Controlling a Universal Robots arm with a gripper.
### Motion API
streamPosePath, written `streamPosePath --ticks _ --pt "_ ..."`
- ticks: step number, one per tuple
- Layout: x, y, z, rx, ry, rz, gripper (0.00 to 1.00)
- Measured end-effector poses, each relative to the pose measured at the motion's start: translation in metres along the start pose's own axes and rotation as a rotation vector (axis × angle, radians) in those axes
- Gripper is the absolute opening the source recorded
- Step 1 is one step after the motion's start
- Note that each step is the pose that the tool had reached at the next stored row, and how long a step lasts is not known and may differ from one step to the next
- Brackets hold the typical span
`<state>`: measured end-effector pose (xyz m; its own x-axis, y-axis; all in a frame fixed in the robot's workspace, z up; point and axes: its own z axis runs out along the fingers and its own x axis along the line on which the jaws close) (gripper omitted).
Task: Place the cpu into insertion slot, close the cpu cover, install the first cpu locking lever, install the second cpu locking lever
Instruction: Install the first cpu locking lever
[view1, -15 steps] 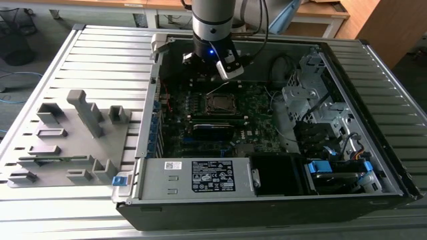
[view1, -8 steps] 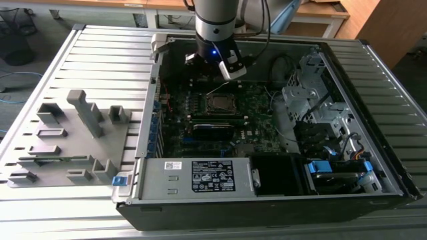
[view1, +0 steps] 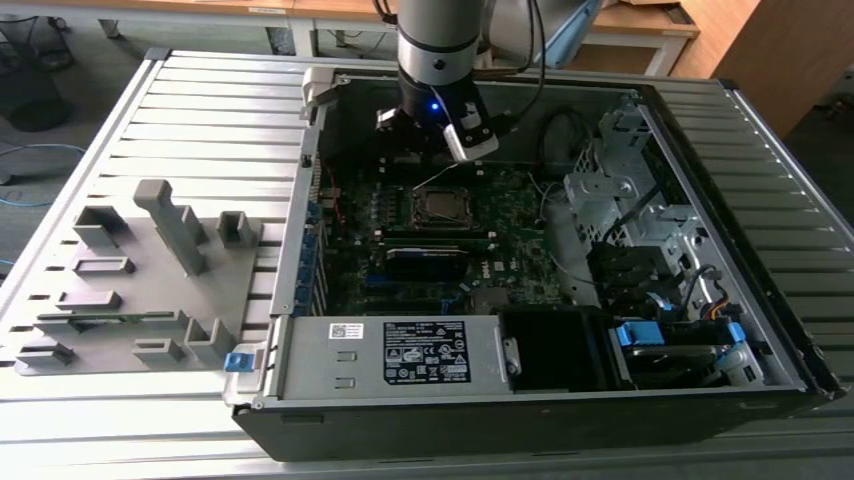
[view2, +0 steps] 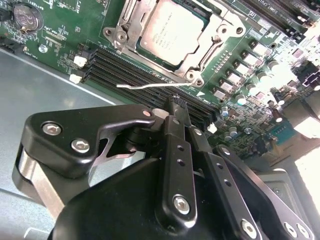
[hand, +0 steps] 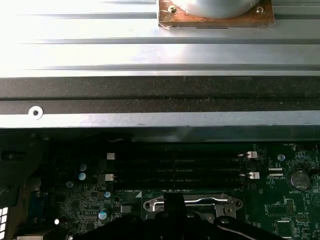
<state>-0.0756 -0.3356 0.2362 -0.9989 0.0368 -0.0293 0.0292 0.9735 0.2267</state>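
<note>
On the exterior view's left, one grey fixture plate (view1: 147, 270) lies on the slatted desk (view1: 80, 150). Further right, inside the open computer case (view1: 747, 330), the single insertion slot (view1: 418, 206) holds the one cpu (view2: 172, 30), and the one cpu cover (view2: 131, 27) lies flat around it. One thin wire locking lever (view2: 145, 86) sticks out unlatched, just beside the hand (view2: 176, 105). The hand is narrow, tips together, with nothing seen between them. I judge the lever light, stiff, springy and slippery, best caught near its bent end. The cpu looks fragile.
</note>
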Motion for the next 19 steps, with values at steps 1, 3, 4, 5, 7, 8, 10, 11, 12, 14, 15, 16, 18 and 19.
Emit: streamPosePath --ticks 1,3,4,5,7,8,10,11,12,14,15,16,18,19 --pt "-0.0001 0.0 0.0001 -0.0001 -0.0002 0.0 0.11" --pt "-0.0001 0.0 0.0001 -0.0001 -0.0002 0.0 0.11" --pt "-0.0001 0.0 0.0001 -0.0001 -0.0002 0.0 0.11" --pt "-0.0001 0.0 0.0001 -0.0001 -0.0002 0.001 0.11" --pt "-0.0001 0.0 0.0001 -0.0001 -0.0002 0.001 0.11" --pt "-0.0001 0.0 0.0001 -0.0001 -0.0003 0.001 0.11" --pt "-0.0001 0.0 0.0001 -0.0001 -0.0003 0.001 0.11" --pt "-0.0001 0.0 0.0001 -0.0001 -0.0003 0.001 0.11" --pt "-0.0001 0.0 0.0001 -0.0001 -0.0003 0.001 0.11" --pt "-0.0002 0.0 0.0002 0.0001 -0.0019 0.007 0.11" --pt "-0.0002 0.0 0.0003 0.0004 -0.004 0.016 0.11" --pt "-0.0002 -0.0001 0.0003 0.0008 -0.006 0.025 0.11" --pt "-0.0002 -0.0001 0.0007 0.0012 -0.01 0.043 0.11" --pt "-0.0003 -0.0002 0.001 0.0013 -0.012 0.051 0.11"
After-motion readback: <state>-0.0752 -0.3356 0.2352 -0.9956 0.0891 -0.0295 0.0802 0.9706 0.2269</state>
